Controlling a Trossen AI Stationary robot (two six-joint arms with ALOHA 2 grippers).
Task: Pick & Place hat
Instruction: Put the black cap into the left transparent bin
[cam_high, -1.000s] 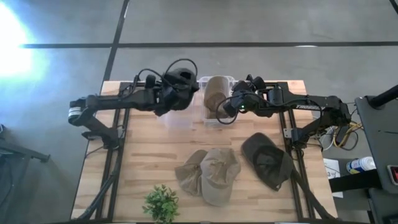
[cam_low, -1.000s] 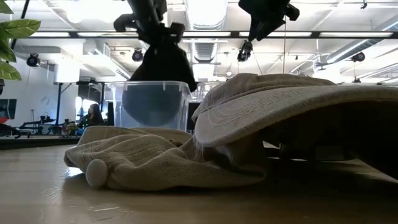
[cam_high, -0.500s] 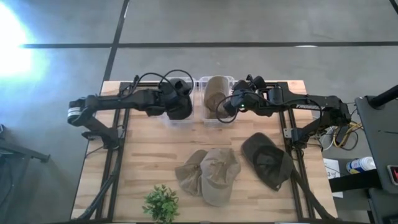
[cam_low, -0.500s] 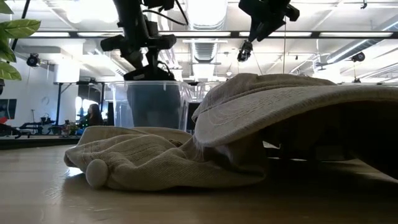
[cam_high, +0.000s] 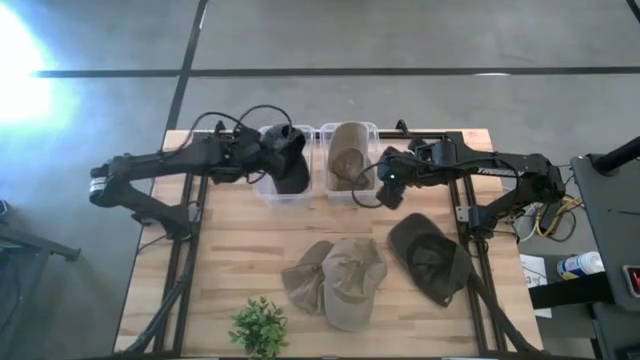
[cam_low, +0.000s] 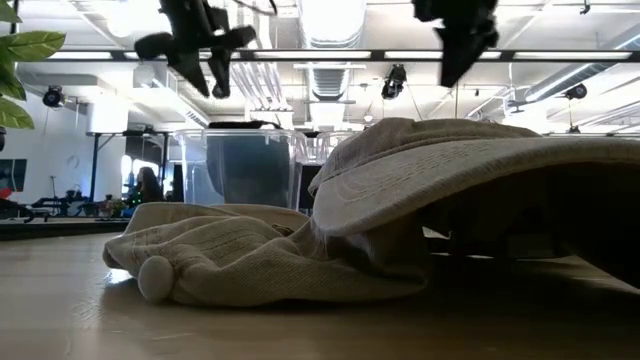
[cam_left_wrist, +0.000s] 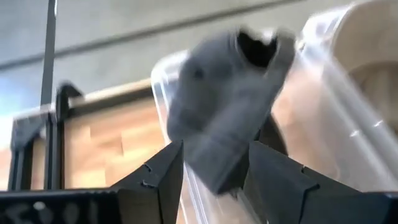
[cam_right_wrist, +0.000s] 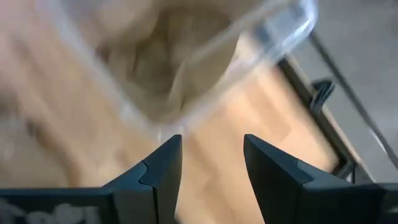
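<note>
Crumpled dark hat (cam_high: 289, 163) in clear bin (cam_high: 268, 187)

Matt cloth hats (cam_high: 340, 280), clear glossy plastic bins (cam_high: 352, 191), pale wood table (cam_high: 240, 250)

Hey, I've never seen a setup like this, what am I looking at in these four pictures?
Two robot arms work at a wooden table. One picture looks straight down, one sits at table height, and two come from cameras on the arms' wrists. At the table's far edge stand two clear bins: a dark hat lies in one, a tan hat in the other. The left gripper and right gripper are both open, holding nothing. Nearer the front lie two tan caps, a dark cap and a small plant.
</note>
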